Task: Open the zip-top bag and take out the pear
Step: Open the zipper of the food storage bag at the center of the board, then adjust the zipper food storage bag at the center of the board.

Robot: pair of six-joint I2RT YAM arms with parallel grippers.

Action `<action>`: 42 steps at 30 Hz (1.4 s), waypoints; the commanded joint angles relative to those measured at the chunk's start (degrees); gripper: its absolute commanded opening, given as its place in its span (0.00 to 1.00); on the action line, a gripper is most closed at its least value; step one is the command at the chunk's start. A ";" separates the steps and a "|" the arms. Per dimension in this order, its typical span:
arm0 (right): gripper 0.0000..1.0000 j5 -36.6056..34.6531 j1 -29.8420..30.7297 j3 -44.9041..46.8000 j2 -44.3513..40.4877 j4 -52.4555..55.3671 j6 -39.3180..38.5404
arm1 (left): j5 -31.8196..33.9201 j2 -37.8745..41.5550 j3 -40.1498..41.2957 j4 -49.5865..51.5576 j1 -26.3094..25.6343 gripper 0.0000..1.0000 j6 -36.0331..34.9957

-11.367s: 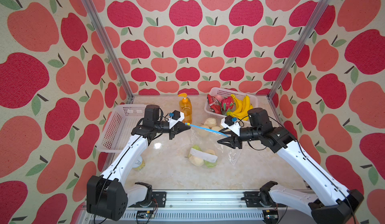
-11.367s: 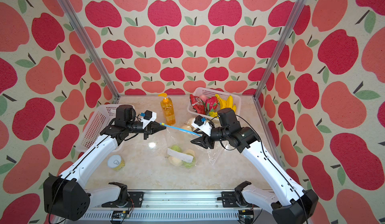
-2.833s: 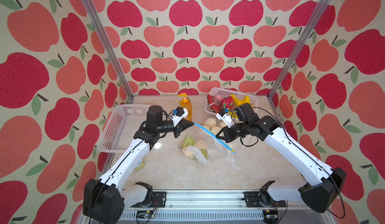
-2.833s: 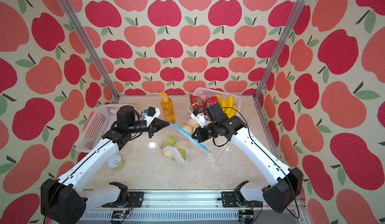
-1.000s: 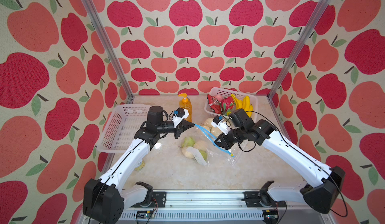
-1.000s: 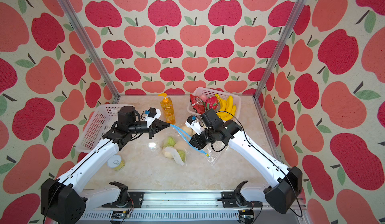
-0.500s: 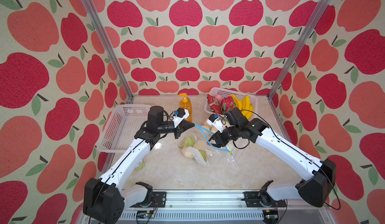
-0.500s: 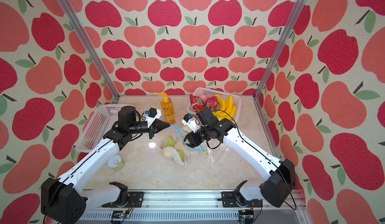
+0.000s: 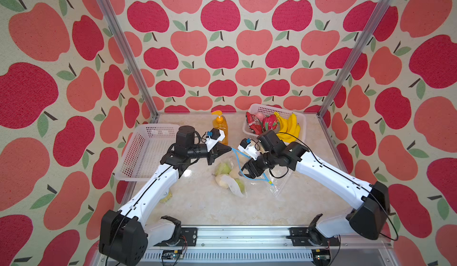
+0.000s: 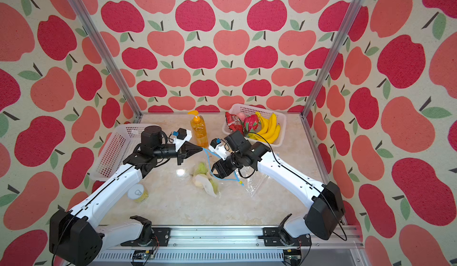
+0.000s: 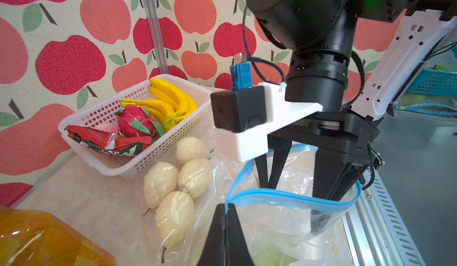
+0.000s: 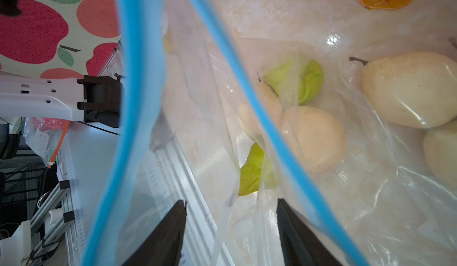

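The clear, blue-sealed zip-top bag (image 11: 279, 220) lies gaping just in front of the orange pump bottle (image 9: 219, 128), a pale yellow pear (image 9: 220, 180) inside. The left gripper (image 9: 229, 149), beside the bottle, pinches the blue rim; the right gripper (image 9: 243, 172), jaws spread wide, sits in the mouth.

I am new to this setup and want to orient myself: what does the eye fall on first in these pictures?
First, the walls, covered on all sides with big red and pink apples. In the middle, the left gripper pinches the blue rim of the clear zip-top bag, while the open right gripper reaches into its mouth toward the pears. At the back, bright yellow bananas lie in a white basket.
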State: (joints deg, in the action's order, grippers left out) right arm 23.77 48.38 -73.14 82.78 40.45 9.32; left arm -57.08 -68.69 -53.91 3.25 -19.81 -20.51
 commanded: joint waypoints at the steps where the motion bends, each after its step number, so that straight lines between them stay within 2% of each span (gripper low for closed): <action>1: 0.64 -3.41 0.14 0.37 -0.22 -2.68 1.87 | -1.89 -0.47 -1.29 0.79 -0.31 0.00 -0.84; 8: 0.69 -6.03 0.14 -2.88 4.01 -1.88 1.13 | -2.24 -0.92 -1.37 1.00 -0.60 0.00 -0.84; 16: 0.73 -23.25 0.14 -12.91 12.09 0.47 2.19 | -2.51 -0.32 -4.14 2.68 -2.71 0.00 -0.84; 20: 0.73 -26.98 -0.18 -22.52 16.58 1.86 1.46 | -1.70 0.79 -8.69 7.90 -5.01 0.00 -3.44; 24: 0.73 -22.84 -2.74 -27.78 17.86 2.86 0.87 | 1.01 1.61 -11.59 10.55 -9.12 0.00 -4.30; 26: 0.73 -18.43 -4.09 -24.64 15.89 2.68 0.76 | 2.82 1.67 -10.70 10.05 -11.34 0.00 -3.87; 32: 0.72 -10.55 -8.08 0.01 0.29 -5.59 5.09 | 6.37 -0.39 -4.98 2.89 -15.88 0.00 1.18; 38: 0.71 -6.58 -10.37 9.85 -10.50 -4.74 9.96 | 9.89 -4.77 -7.07 2.03 -21.68 0.00 1.31; 39: 0.71 -6.14 -10.51 10.82 -11.73 -4.41 11.05 | 10.21 -5.32 -7.09 1.47 -22.55 0.02 1.57; 40: 0.71 -6.17 -10.62 11.64 -12.65 -3.97 12.03 | 10.40 -5.72 -7.00 0.97 -23.26 0.09 1.64; 42: 0.72 -6.82 -11.62 13.19 -14.59 -3.28 15.42 | 11.11 -6.50 -6.69 -0.19 -24.37 0.33 3.10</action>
State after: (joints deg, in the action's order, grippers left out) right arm 14.96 37.69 -62.02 70.43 36.88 19.35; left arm -47.97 -74.28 -59.61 5.69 -43.03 -19.66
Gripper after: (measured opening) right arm 0.721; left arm 0.266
